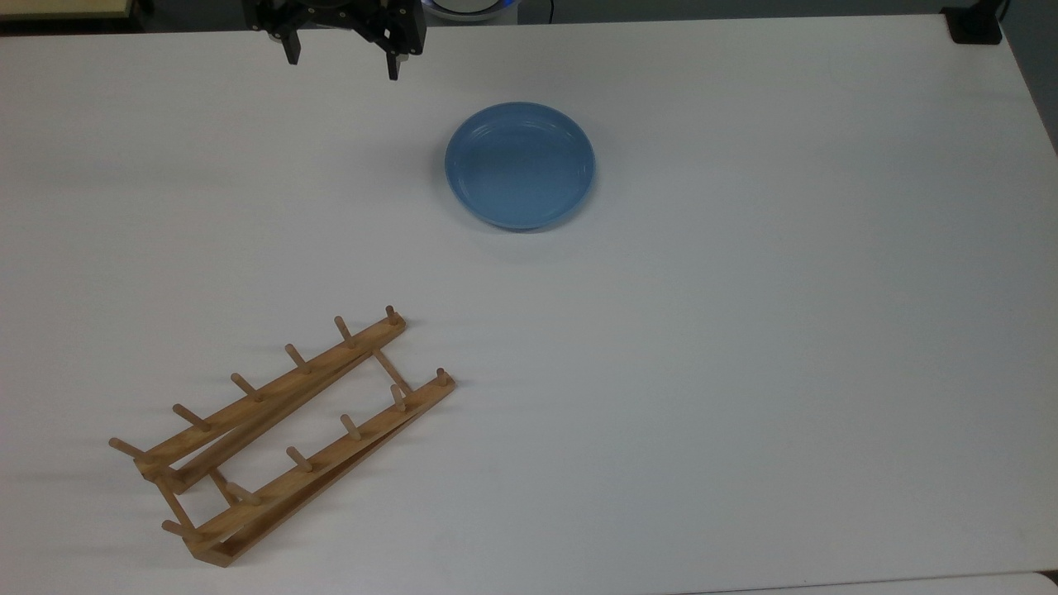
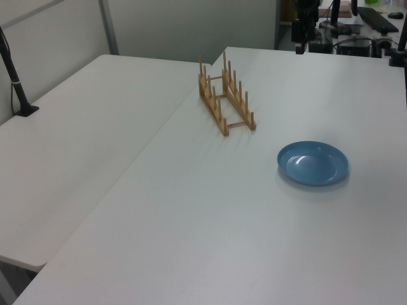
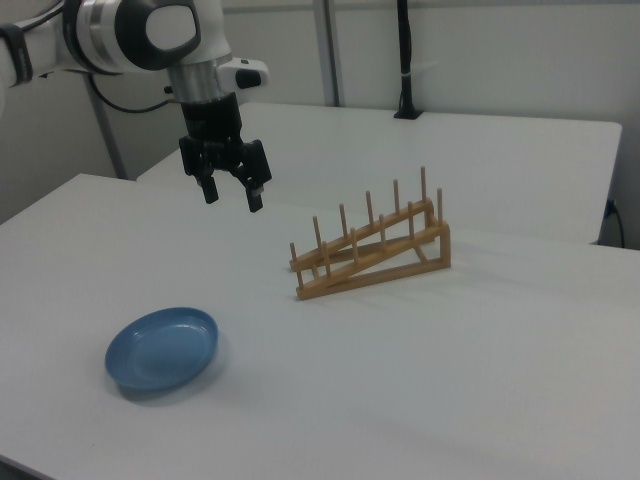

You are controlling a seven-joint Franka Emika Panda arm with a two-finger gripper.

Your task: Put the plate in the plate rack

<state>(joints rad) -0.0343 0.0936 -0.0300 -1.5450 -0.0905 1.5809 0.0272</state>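
The light-blue plate (image 1: 520, 165) (image 2: 313, 163) (image 3: 162, 348) lies flat on the white table (image 1: 744, 372), with nothing touching it. The wooden plate rack (image 1: 273, 395) (image 2: 214, 101) (image 3: 370, 262) stands apart from it, toward the top view's lower left, its upright pegs holding nothing. My gripper (image 1: 341, 66) (image 3: 233, 200) hangs open in the air at the table's far edge in the top view, fingers pointing down and holding nothing. In the top view it is up and to the left of the plate. In the right view it hovers between plate and rack, well above both.
A second white table (image 2: 76, 140) adjoins this one, with a black clamped post (image 2: 16, 76) (image 3: 405, 60) on it. A black block (image 1: 975, 25) sits at the top view's upper right corner. Desk clutter (image 2: 375, 19) lies beyond the far edge.
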